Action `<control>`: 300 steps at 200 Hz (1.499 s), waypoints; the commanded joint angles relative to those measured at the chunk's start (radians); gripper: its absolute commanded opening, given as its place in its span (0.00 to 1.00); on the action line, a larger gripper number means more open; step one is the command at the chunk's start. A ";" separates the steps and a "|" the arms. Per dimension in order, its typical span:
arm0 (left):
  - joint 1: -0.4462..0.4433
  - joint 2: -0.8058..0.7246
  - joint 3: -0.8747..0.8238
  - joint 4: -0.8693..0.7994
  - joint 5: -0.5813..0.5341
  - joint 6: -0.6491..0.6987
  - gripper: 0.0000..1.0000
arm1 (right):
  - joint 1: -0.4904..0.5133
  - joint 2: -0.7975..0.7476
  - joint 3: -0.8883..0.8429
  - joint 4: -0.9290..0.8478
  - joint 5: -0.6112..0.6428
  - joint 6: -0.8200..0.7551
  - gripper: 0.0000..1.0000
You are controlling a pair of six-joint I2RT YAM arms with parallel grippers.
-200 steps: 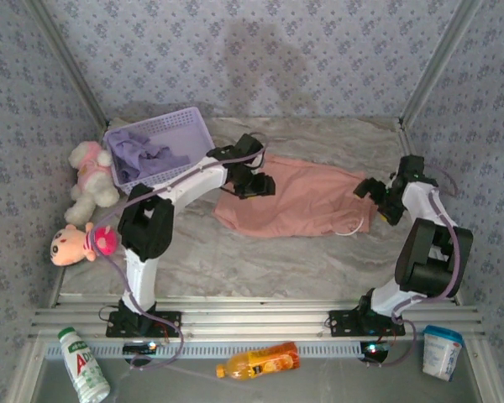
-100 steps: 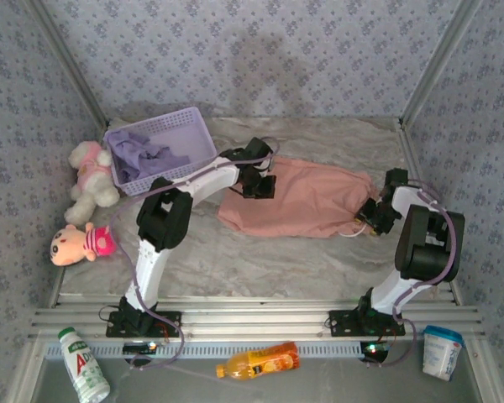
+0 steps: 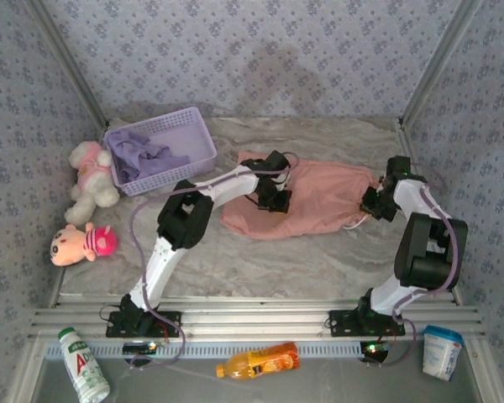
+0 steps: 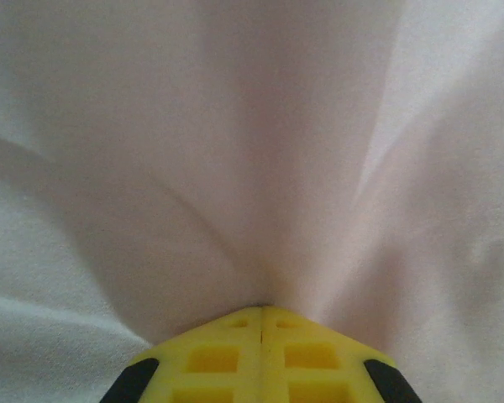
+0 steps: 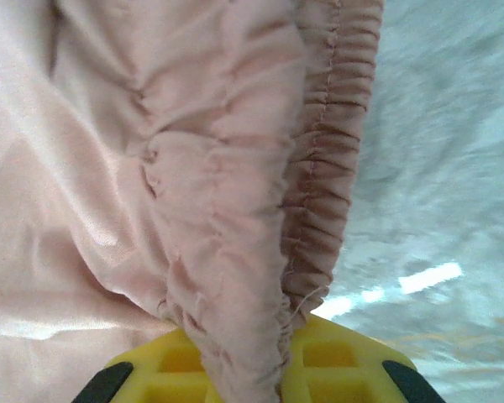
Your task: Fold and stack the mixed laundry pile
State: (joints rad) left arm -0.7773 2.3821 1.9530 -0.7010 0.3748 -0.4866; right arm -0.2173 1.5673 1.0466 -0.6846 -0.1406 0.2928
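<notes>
Left gripper (image 4: 262, 309): shut on a fold of the salmon-pink soft cloth garment (image 3: 323, 197).
Right gripper (image 5: 279, 336): shut on its elastic waistband (image 5: 321, 168).
Garment: between both jaws.
Risk: pulling apart, I could slip either pinch.

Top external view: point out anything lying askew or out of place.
The orange bottle lies tipped on its side on the near ledge, and the purple T-shirt sits crumpled in the basket, unfolded.
</notes>
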 commanded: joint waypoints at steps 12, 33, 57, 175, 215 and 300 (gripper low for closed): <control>-0.036 0.081 0.226 -0.153 0.048 0.011 0.00 | -0.003 -0.084 0.067 -0.153 0.201 -0.092 0.00; -0.027 0.027 0.258 -0.175 0.029 -0.005 0.22 | -0.023 -0.092 0.084 -0.169 0.278 -0.115 0.00; 0.024 -0.097 0.157 -0.169 -0.011 -0.017 0.56 | -0.019 -0.096 0.101 -0.149 0.289 -0.110 0.00; 0.177 -0.501 -0.700 0.232 -0.039 -0.122 0.30 | 0.341 0.000 0.326 -0.267 0.421 -0.104 0.01; 0.127 -0.389 -0.630 0.208 -0.050 -0.094 0.12 | 0.483 0.066 0.430 -0.303 0.377 -0.050 0.05; 0.142 -0.429 -0.697 0.191 -0.091 -0.067 0.09 | 0.815 0.413 0.839 -0.301 0.102 -0.003 0.12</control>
State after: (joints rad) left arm -0.6468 1.9793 1.2987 -0.4919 0.3210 -0.5724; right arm 0.5274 1.8778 1.7668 -0.9516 0.0811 0.2783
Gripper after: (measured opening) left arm 0.090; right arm 0.146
